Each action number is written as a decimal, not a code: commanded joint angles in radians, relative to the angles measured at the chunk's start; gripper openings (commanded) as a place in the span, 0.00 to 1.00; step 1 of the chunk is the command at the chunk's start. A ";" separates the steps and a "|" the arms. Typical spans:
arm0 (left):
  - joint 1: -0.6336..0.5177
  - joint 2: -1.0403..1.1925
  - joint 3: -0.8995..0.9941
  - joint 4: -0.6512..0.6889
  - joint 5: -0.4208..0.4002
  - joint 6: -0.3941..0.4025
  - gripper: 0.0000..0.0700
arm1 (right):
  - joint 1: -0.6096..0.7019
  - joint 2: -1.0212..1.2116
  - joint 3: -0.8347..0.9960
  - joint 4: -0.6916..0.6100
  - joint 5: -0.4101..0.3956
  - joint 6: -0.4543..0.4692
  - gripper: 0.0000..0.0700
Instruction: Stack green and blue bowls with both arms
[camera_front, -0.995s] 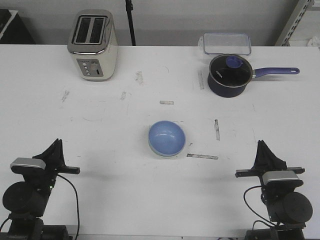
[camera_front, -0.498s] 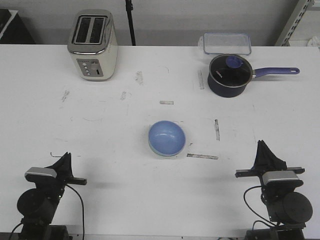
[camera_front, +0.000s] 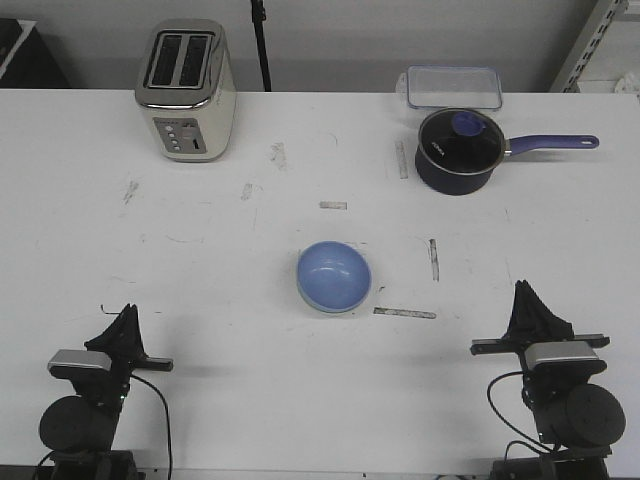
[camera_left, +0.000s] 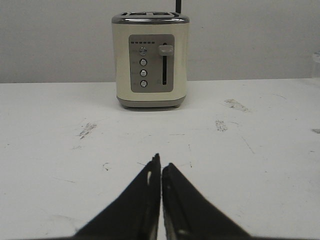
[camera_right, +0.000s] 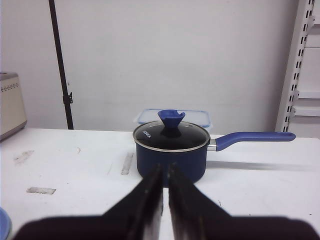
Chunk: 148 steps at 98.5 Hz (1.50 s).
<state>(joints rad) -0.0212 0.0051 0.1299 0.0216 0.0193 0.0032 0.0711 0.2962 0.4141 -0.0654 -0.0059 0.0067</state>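
The light blue bowl (camera_front: 334, 274) sits at the middle of the table, nested in the pale green bowl (camera_front: 313, 304), of which only a thin rim shows at its near left edge. A sliver of the blue bowl shows in the right wrist view (camera_right: 2, 224). My left gripper (camera_front: 127, 311) is shut and empty near the table's front left edge; it also shows in the left wrist view (camera_left: 161, 163). My right gripper (camera_front: 522, 289) is shut and empty near the front right edge; it also shows in the right wrist view (camera_right: 165, 168). Both are well apart from the bowls.
A cream toaster (camera_front: 187, 88) stands at the back left, straight ahead of the left gripper (camera_left: 151, 60). A dark navy saucepan with a purple handle (camera_front: 458, 150) stands at the back right, ahead of the right gripper (camera_right: 171, 150). A clear container (camera_front: 452, 86) lies behind it.
My left arm has come down toward the table. The right arm and the bowls have not moved.
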 joint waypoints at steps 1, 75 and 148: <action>-0.001 -0.002 -0.007 0.037 -0.005 0.008 0.00 | 0.002 -0.001 -0.003 0.012 -0.001 -0.004 0.02; -0.001 -0.002 -0.118 0.153 -0.059 0.008 0.00 | 0.002 -0.001 -0.003 0.012 -0.001 -0.004 0.02; -0.001 -0.002 -0.118 0.113 -0.064 0.014 0.00 | 0.002 -0.001 -0.003 0.012 -0.001 -0.004 0.02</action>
<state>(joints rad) -0.0212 0.0051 0.0341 0.1200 -0.0471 0.0044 0.0711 0.2962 0.4141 -0.0654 -0.0059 0.0067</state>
